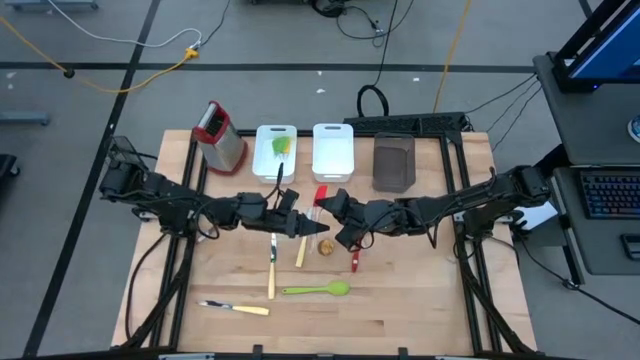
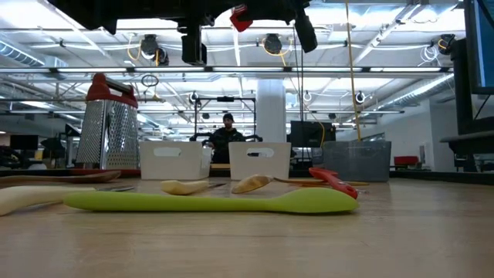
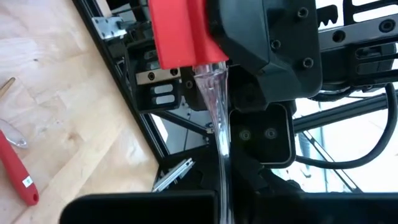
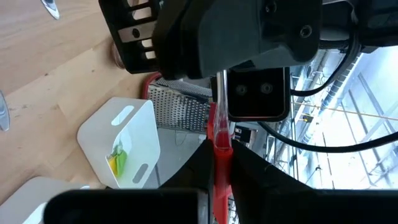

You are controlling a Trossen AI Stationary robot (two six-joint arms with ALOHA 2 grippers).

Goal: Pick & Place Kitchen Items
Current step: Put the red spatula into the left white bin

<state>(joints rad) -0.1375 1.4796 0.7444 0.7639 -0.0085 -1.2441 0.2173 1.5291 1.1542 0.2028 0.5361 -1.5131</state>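
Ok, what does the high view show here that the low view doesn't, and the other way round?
Only the high view: the green and yellow utensil lying inside the left white bin, and how the left end effector and right end effector face each other, both closed on the red spatula. Only the low view: a person in the room beyond. Both: the steel box grater, the green spoon and the dark bin.
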